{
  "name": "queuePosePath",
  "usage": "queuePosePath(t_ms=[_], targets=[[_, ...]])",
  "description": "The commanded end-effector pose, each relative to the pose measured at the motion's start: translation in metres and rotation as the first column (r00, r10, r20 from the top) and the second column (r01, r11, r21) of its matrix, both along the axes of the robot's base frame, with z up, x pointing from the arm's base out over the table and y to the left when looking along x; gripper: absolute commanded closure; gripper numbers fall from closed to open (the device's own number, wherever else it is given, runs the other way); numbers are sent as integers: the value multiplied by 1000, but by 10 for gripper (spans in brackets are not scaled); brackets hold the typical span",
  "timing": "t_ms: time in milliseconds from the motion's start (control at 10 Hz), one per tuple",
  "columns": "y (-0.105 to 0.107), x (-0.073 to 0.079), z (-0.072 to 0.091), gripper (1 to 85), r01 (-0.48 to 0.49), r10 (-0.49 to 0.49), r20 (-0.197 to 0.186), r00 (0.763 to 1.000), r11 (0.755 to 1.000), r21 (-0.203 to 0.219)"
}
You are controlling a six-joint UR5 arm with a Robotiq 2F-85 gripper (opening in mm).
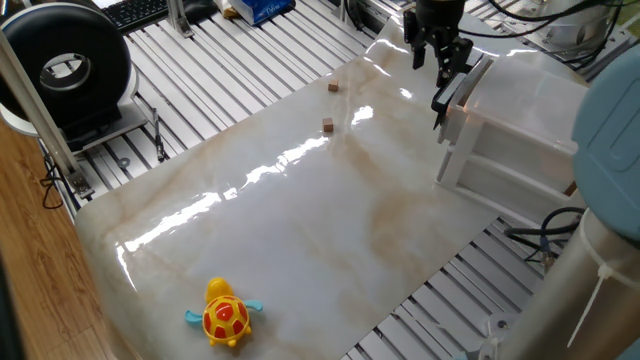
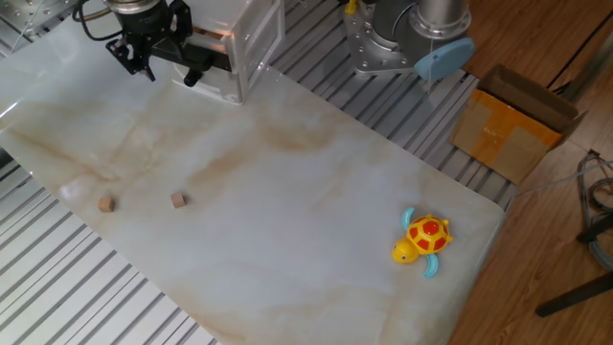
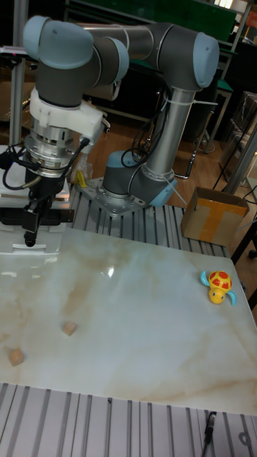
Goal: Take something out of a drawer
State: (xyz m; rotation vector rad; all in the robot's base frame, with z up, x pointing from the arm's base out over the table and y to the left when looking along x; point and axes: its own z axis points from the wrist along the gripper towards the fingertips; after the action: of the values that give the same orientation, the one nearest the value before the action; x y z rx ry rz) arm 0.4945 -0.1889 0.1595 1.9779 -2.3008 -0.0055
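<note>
The white translucent drawer unit (image 1: 520, 130) (image 2: 239, 38) (image 3: 21, 235) stands at the table's edge. Its top drawer (image 1: 468, 82) is pulled out a little, and the small dark handle (image 1: 437, 108) (image 2: 194, 76) (image 3: 30, 240) faces the table. My gripper (image 1: 432, 58) (image 2: 136, 63) (image 3: 33, 214) hangs over the drawer's front edge, just above the handle. Its fingers stand apart and I see nothing between them. The something inside the drawer is hidden; only a faint tan tint shows through the plastic.
Two tiny brown cubes (image 1: 333, 86) (image 1: 327, 125) lie on the marble sheet away from the unit. A yellow and red toy turtle (image 1: 225, 315) (image 2: 424, 237) sits near the opposite corner. A cardboard box (image 2: 512, 125) stands on the floor beyond the arm's base (image 2: 402, 38).
</note>
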Motion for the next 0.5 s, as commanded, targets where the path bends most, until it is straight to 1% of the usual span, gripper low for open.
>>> queuePosePath(t_ms=[0, 100, 300, 400], targets=[[9, 12, 8, 267, 10, -10, 9, 1000, 1000, -12], [6, 10, 14, 270, 15, -15, 8, 1000, 1000, -26], [-2, 2, 23, 273, 33, -33, -3, 999, 999, -39], [-8, -3, 29, 273, 42, -42, -4, 999, 997, -58]])
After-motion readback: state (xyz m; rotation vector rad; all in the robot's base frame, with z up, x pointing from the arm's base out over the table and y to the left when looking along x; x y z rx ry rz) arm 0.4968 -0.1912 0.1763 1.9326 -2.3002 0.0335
